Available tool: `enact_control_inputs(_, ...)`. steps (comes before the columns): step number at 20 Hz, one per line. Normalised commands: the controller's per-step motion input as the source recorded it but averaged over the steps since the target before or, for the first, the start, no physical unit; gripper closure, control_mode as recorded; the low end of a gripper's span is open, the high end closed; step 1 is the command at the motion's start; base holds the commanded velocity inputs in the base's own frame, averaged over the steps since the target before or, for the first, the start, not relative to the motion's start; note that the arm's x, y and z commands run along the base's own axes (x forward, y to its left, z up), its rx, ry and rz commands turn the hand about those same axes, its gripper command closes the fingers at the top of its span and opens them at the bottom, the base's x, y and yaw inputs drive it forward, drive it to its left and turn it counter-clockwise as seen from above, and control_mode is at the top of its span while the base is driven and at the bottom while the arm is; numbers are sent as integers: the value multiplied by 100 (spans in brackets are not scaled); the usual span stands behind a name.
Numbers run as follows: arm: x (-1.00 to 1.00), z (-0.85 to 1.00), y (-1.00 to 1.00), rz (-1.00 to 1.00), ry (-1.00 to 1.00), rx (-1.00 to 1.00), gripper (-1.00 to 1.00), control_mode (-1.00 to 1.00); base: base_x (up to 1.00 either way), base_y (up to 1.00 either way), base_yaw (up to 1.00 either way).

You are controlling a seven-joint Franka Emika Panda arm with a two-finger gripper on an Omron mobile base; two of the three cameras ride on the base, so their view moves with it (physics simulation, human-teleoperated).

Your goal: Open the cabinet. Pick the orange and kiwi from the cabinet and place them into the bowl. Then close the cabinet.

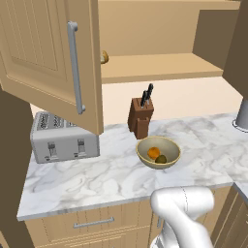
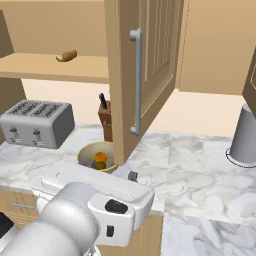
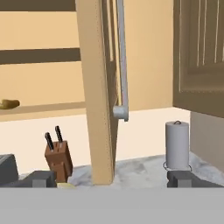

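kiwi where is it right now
The kiwi lies in the bowl on the counter, touching the orange on that fruit's right in the left base view, just in front of the knife block.

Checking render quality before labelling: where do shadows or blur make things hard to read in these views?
Left base view: crisp, the bowl evenly lit with a soft inner shadow. Right base view: the open door hides part of the bowl. Hand view: sharp, but the right cabinet door sits in dark shade.
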Motion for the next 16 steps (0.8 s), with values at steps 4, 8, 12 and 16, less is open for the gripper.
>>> enact_control_inputs(4, 27, -14, -3, 8, -11, 0, -100, -100, 0, 0, 0)
enact_control_inputs(8, 41, -25, -1, 16, -7, 0, -100, -100, 0, 0, 0)
enact_control_inputs(12, 49, -29, -4, 23, -3, 0, -100, -100, 0, 0, 0)
enact_control_inputs(16, 42, -23, -17, 19, -2, 0, -100, -100, 0, 0, 0)
